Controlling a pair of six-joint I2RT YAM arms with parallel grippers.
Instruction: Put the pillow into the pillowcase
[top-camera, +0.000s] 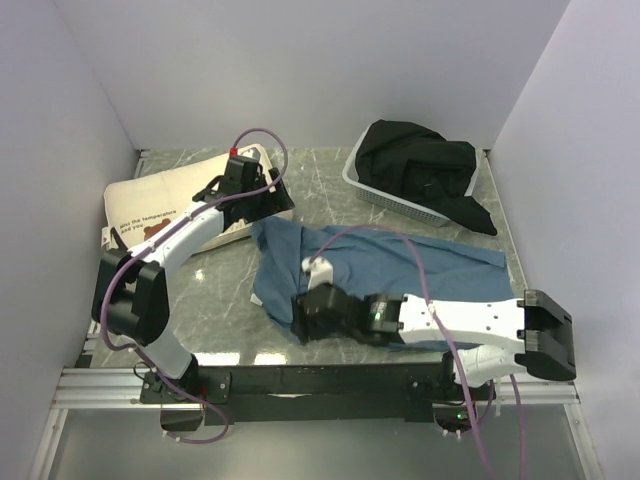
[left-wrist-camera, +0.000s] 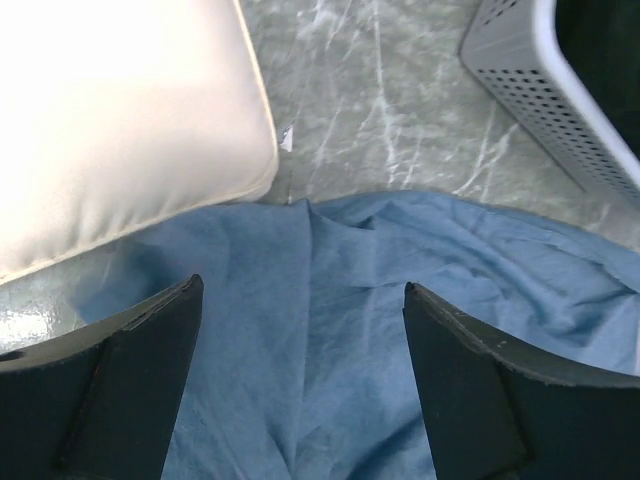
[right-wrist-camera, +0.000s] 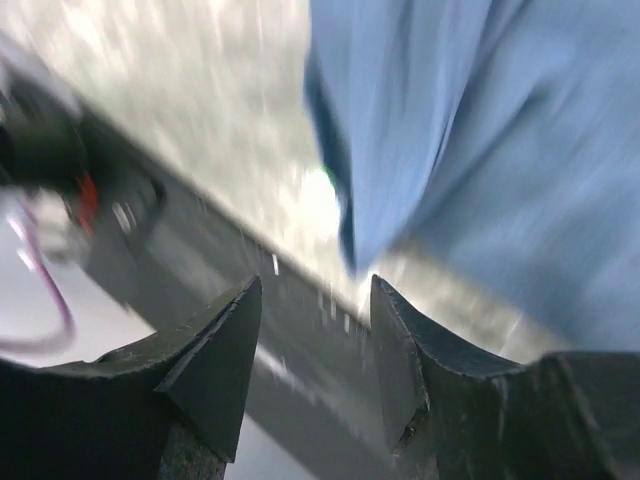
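We see left gripper wide open, empty, above pillowcase, beside pillow. Right gripper half-open, empty, just off pillowcase's edge.

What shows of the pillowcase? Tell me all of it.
The pillowcase is dusty-blue soft cloth, wrinkled, spread flat mid-table. Its far-left edge meets a corner of the pillow. The left tool hovers open over it; the right tool is open by its near edge.
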